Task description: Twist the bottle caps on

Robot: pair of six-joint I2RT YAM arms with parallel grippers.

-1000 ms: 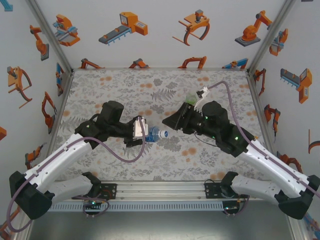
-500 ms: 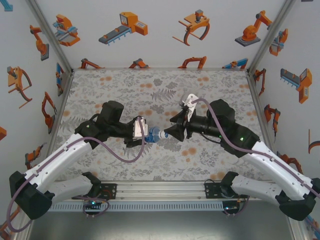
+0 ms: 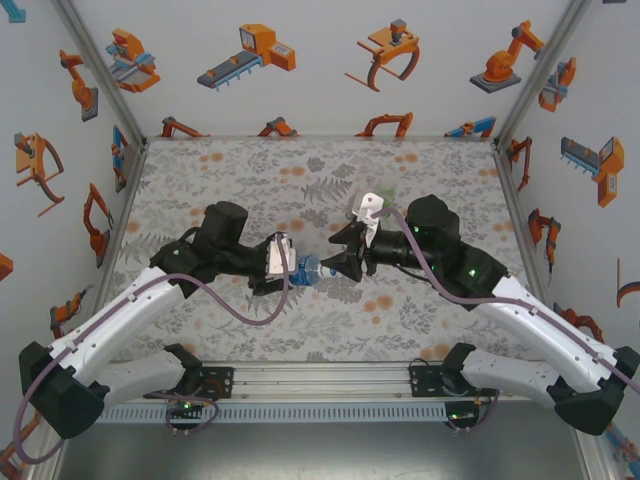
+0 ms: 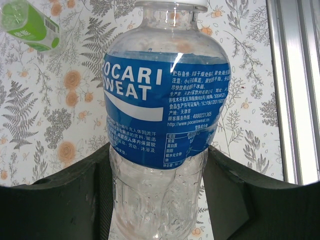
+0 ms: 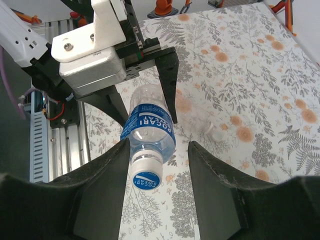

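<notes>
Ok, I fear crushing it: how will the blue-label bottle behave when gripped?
Probably light: the blue-label bottle looks empty. Likely soft: its clear wall looks crinkled inside the left end effector. Round, so it may roll if released.

- My table (image 3: 250, 170) has a cover printed with grey ferns and orange flowers.
- A green-labelled bottle (image 4: 29, 25) rests on it.
- A small clear thing (image 5: 214, 131) also sits there, too faint to name.
</notes>
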